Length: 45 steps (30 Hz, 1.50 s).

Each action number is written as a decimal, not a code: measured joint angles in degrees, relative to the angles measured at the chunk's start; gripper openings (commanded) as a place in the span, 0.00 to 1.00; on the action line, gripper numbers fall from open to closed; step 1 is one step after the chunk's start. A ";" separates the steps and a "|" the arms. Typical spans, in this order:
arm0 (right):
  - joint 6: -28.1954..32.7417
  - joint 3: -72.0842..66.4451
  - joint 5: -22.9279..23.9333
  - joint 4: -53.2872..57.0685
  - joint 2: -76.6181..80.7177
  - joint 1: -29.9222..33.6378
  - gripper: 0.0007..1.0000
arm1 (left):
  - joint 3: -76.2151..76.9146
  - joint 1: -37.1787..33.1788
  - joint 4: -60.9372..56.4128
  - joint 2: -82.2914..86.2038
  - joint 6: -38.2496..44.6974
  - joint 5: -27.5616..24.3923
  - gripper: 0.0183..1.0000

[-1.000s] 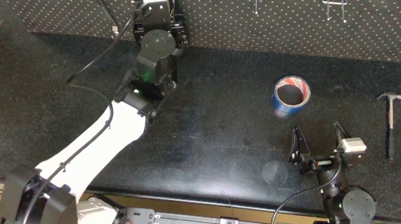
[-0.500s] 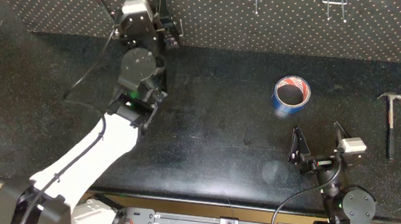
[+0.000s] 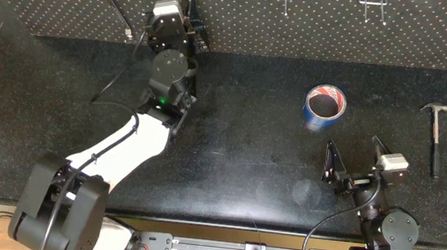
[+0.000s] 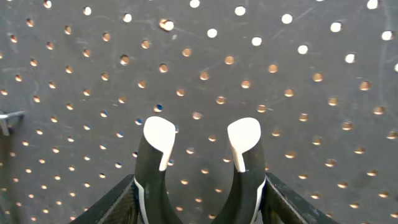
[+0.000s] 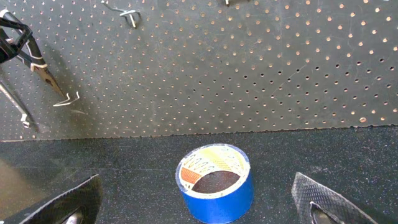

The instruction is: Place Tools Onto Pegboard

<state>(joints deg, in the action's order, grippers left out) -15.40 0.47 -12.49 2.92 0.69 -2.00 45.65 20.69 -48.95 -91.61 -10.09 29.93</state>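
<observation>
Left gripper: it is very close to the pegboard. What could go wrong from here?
The left gripper, closed on a pair of pliers, faces the pegboard closely; pushing forward may knock it. The tape roll lies flat before the open right gripper; a poor grasp could shove it away.

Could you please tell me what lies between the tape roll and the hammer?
Nothing; in the top view, the black table surface between the tape roll and the hammer is bare.
</observation>
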 measured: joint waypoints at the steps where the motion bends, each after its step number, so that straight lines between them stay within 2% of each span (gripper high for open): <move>1: 0.00 0.00 0.00 0.00 0.00 0.00 1.00 | 0.00 -0.48 0.02 -0.02 0.02 0.00 0.01; 8: 0.00 0.00 0.00 0.00 0.00 0.00 1.00 | 0.00 -1.16 0.57 -0.13 1.09 -0.94 0.01; 19: 0.00 0.00 0.00 0.00 0.00 0.00 1.00 | -0.04 -1.16 8.72 -0.33 1.09 -5.86 0.01; 27: 0.00 0.00 0.00 0.00 0.00 0.00 1.00 | -0.04 -1.16 13.70 -0.33 1.09 -7.08 0.02; 28: 0.00 0.00 0.00 0.00 0.00 0.00 1.00 | -0.04 -1.16 14.36 -0.33 1.09 -7.10 0.11; 29: 0.00 0.00 0.00 0.00 0.00 0.00 1.00 | -0.04 -1.16 14.80 -0.33 1.09 -7.13 0.17; 34: 0.00 0.00 0.00 0.00 0.00 0.00 1.00 | -0.04 -1.16 15.63 -0.33 1.09 -7.28 0.41; 40: 0.00 0.00 0.00 0.00 0.00 0.00 0.99 | -0.04 -1.16 15.98 -0.33 1.05 -7.52 0.81; 42: 0.00 0.00 0.00 0.00 0.00 0.00 1.00 | -0.04 -1.16 15.96 -0.33 1.05 -7.76 1.00; 45: 0.00 0.00 0.00 0.00 0.00 0.00 1.00 | -0.04 -1.14 15.98 -0.33 -0.04 -8.26 1.00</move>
<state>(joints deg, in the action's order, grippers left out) -15.40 0.47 -12.49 2.92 0.69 -2.00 45.60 19.55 -32.97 -91.94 -10.13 21.67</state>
